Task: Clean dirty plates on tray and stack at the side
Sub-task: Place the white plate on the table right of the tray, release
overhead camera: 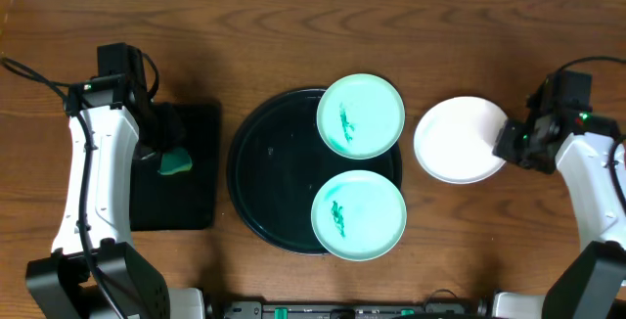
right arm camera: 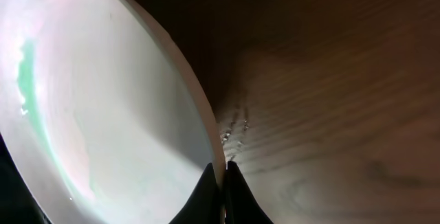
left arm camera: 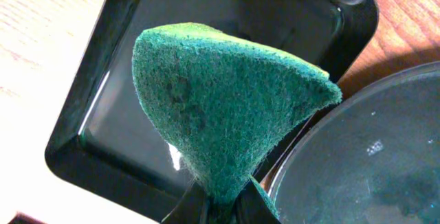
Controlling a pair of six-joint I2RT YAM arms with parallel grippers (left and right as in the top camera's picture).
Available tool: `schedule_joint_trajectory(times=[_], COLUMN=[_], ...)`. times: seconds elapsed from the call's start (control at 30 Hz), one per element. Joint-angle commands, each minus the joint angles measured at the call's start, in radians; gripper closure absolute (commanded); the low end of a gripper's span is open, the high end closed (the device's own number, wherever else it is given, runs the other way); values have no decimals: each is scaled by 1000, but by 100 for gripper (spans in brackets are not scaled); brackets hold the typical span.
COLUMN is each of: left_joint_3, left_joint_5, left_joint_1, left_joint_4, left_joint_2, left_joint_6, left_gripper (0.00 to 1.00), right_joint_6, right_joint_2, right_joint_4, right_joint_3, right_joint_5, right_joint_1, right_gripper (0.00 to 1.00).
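Two turquoise plates with green smears lie on the round black tray [overhead camera: 264,162]: one [overhead camera: 361,115] at its far right, one [overhead camera: 359,215] at its near right. The white plate [overhead camera: 456,140] is to the right of the tray over the wooden table, with no smear showing. My right gripper [overhead camera: 511,141] is shut on its right rim; the wrist view shows the fingers [right arm camera: 221,176] pinching the rim of the plate [right arm camera: 103,114]. My left gripper [overhead camera: 166,148] is shut on a green sponge [left arm camera: 220,107] above the rectangular tray [left arm camera: 89,114].
The small black rectangular tray [overhead camera: 191,206] lies left of the round tray. Bare wooden table surrounds both trays. The round tray's rim [left arm camera: 344,100] shows at the right of the left wrist view.
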Motion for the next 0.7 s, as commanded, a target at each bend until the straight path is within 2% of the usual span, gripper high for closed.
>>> schedule_joint_trajectory(times=[0.0, 0.37, 0.5, 0.67], left_joint_3=[10, 10, 10, 10], left_joint_5=[-1, -1, -1, -1], left_joint_1=[0, 0, 0, 0], left_joint_4=[-2, -2, -2, -2], left_joint_2=[7, 7, 7, 7], left_joint_6=[18, 18, 18, 18], left_gripper=[93, 93, 93, 93], right_joint_6=[-48, -10, -58, -112], right_joint_2=[1, 2, 2, 2], right_joint_4=[37, 15, -104, -290], right_joint_3=[-66, -54, 47, 173], right_joint_5=[-30, -80, -217, -380], right_joint_1=[-3, -3, -1, 39], right_gripper=[98, 78, 71, 70])
